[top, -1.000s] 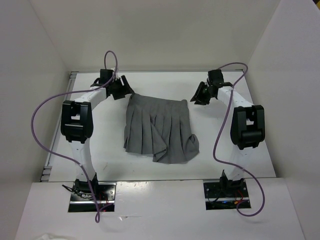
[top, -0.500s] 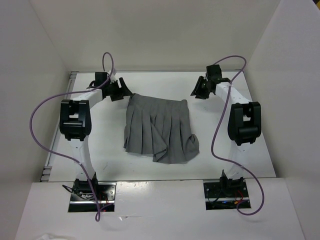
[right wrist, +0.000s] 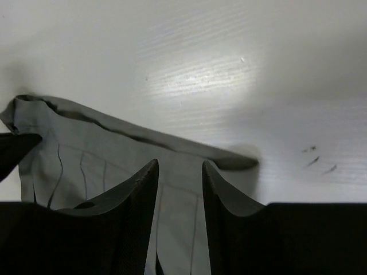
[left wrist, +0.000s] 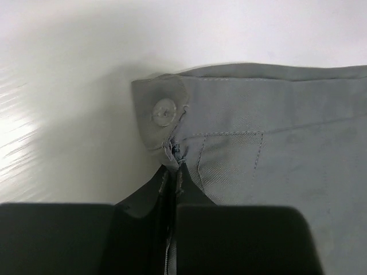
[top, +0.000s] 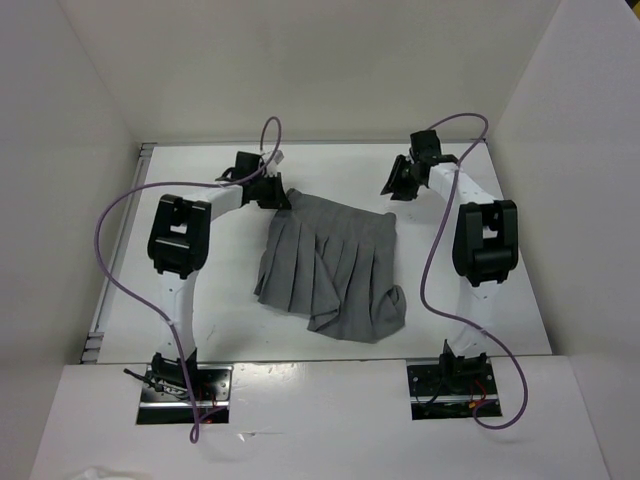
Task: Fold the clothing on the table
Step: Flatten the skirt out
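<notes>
Showing the clothing (top: 335,265), a grey pleated skirt, spread on the surface (top: 235,300), waistband turned away from the arm bases, hem toward them, one hem corner on the right arm's side rumpled. Showing also the left gripper (left wrist: 174,172) pressed almost closed on the waistband corner just below the button (left wrist: 164,112), with only a thin edge of cloth by the seam caught between the fingers. Showing the right gripper (right wrist: 179,166) with fingers apart, holding nothing, poised at the opposite waistband corner, cloth visible in the gap. Likely failures from here: slipping of the shallow left pinch once lifted, dropping that corner; dragging of the whole skirt sideways if pulled by one corner alone, with the other corner free; closing of the right fingers on the top layer only, or just beside the edge, giving a skewed fold; carrying the hem rumple into the fold unless smoothed first. Cannot tell from any view how many layers sit in the left grip.
</notes>
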`<control>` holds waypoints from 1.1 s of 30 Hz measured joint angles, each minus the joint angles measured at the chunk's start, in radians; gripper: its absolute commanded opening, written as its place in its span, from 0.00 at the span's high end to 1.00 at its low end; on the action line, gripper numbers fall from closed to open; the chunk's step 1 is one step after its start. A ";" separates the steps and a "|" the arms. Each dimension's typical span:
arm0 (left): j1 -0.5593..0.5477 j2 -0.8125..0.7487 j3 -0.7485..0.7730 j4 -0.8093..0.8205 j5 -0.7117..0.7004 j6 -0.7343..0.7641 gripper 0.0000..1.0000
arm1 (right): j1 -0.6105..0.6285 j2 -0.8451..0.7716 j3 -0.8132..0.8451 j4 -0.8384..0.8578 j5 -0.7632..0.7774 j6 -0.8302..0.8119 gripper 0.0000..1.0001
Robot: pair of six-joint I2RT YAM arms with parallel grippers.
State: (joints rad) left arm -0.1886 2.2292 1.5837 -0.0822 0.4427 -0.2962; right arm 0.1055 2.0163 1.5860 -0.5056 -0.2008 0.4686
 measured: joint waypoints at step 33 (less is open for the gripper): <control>0.062 0.027 -0.010 0.016 0.179 -0.156 1.00 | -0.004 0.081 -0.098 -0.002 -0.027 0.002 0.87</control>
State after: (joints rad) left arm -0.1265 2.2562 1.5738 -0.0658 0.6212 -0.4522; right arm 0.1017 2.0975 1.4876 -0.5079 -0.2276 0.4706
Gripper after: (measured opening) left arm 0.025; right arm 0.257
